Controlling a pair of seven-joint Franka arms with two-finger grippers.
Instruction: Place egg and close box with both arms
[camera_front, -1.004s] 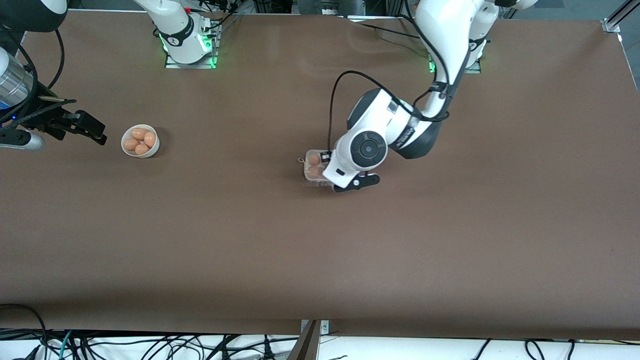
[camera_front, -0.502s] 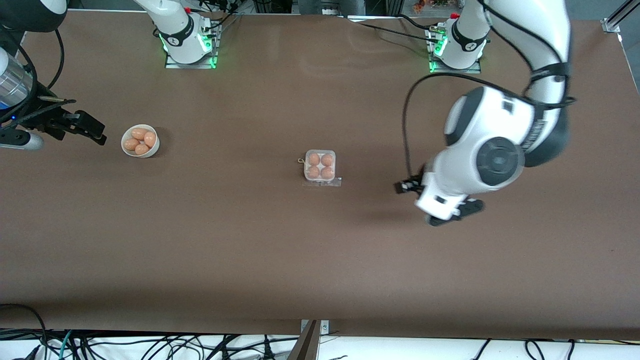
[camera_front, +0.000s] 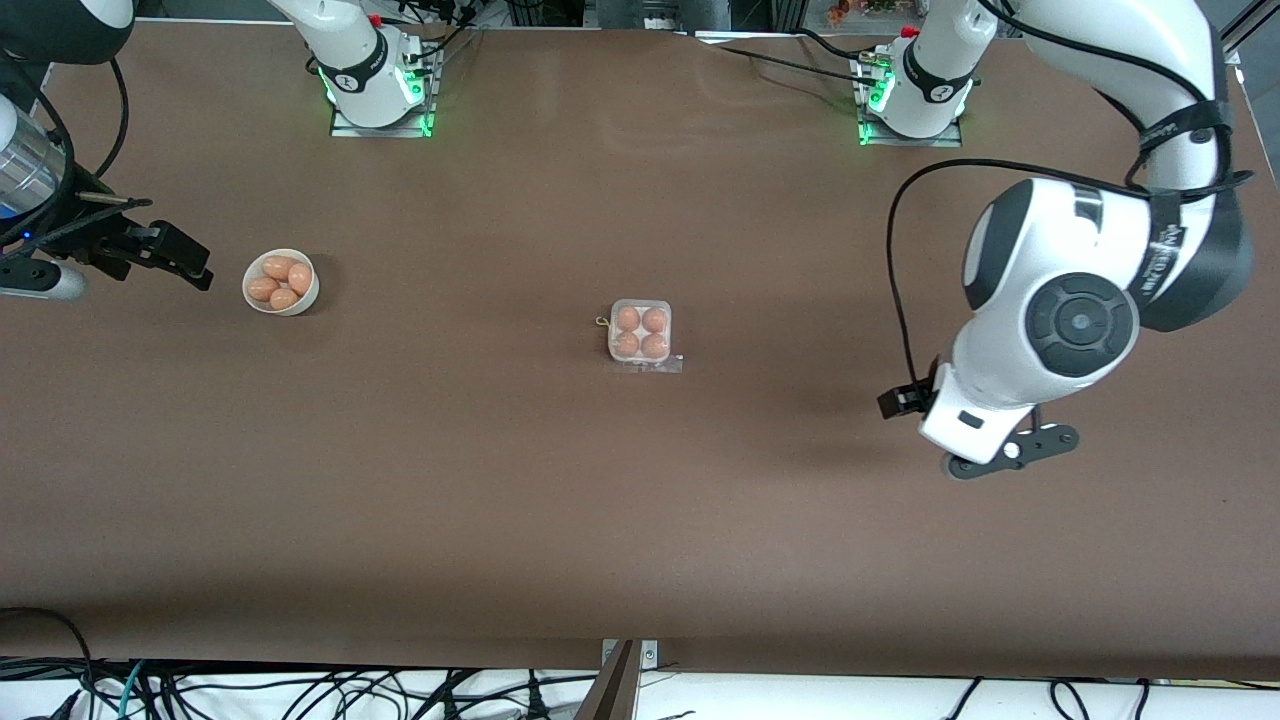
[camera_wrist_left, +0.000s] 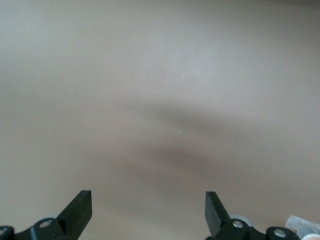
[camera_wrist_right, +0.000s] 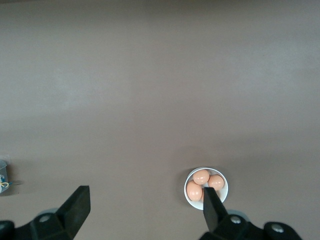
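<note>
The box, a small white carton, sits mid-table with several brown eggs in its cells. Its clear lid appears to lie down over them. My left gripper hangs open over bare table toward the left arm's end, well away from the box. In the left wrist view its fingers stand wide apart with nothing between them. My right gripper waits open at the right arm's end, beside the bowl. The right wrist view shows its fingertips spread wide and empty.
A round white bowl with several more eggs stands toward the right arm's end; the bowl also shows in the right wrist view. Cables hang along the table edge nearest the front camera.
My left arm has swung off the box toward its own end of the table, and its gripper has opened. The box now shows uncovered. The right arm has not moved.
</note>
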